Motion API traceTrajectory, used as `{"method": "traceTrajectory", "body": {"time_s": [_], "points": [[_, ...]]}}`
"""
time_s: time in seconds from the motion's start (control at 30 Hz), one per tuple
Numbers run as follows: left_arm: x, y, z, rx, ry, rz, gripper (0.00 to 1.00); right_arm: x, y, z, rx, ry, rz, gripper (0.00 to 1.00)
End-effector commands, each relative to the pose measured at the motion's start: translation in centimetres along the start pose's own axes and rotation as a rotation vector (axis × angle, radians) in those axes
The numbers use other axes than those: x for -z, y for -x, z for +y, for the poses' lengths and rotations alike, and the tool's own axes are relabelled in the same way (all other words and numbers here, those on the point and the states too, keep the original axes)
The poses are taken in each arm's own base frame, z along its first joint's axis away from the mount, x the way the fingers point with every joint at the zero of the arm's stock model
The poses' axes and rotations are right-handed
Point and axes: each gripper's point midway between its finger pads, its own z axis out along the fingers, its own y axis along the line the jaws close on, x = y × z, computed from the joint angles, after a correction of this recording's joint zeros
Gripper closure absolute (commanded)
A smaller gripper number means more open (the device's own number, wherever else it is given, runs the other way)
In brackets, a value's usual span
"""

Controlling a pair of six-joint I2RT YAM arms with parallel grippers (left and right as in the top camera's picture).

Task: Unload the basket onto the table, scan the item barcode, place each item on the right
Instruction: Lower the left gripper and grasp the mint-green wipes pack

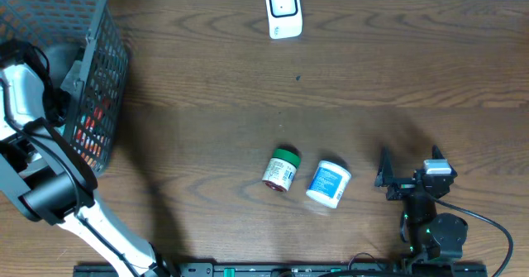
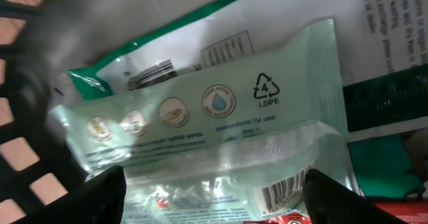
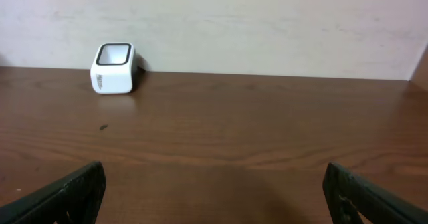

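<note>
My left gripper (image 2: 214, 198) is down inside the grey basket (image 1: 97, 78), and the overhead view hides its fingers. It stands open just above a pale green wipes pack (image 2: 214, 124), one black finger on each side of the pack's lower part. A barcode (image 2: 284, 194) shows on the pack next to the right finger. Under it lies a white and green packet (image 2: 160, 57) with its own barcode. The white scanner (image 1: 283, 11) stands at the table's far edge, also seen in the right wrist view (image 3: 114, 68). My right gripper (image 1: 410, 164) rests open and empty over the table's front right.
A green-lidded bottle (image 1: 281, 170) and a white jar with a blue label (image 1: 329, 183) lie side by side on the table's front middle. The basket's mesh wall (image 2: 27, 150) is close on the left of my left gripper. More packaged goods fill the basket.
</note>
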Motion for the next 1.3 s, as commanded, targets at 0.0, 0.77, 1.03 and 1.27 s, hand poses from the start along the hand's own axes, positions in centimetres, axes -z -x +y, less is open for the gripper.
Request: {"method": "traceTrajectory", "body": {"time_s": [0.0,0.77,1.03,1.27], "points": [[-1.4,-0.5,-0.2,0.007,0.003,0.045,0.18,0.0,0.0,-0.2,-0.01,-0.011,-0.001,0.01],[-2.4,-0.1,-1.6,0.069,-0.062,0.028,0.15,0.0,0.0,-0.2,-0.01,-0.011,-0.001,0.01],[-3.8,-1.2,-0.4,0.06,0.013,0.038,0.32,0.0,0.0,-0.2,-0.01,-0.011,-0.001,0.01],[-1.2,0.3,-0.7,0.079,-0.039,-0.023,0.86,0.0,0.0,-0.2,-0.01,-0.011,-0.001,0.01]]}}
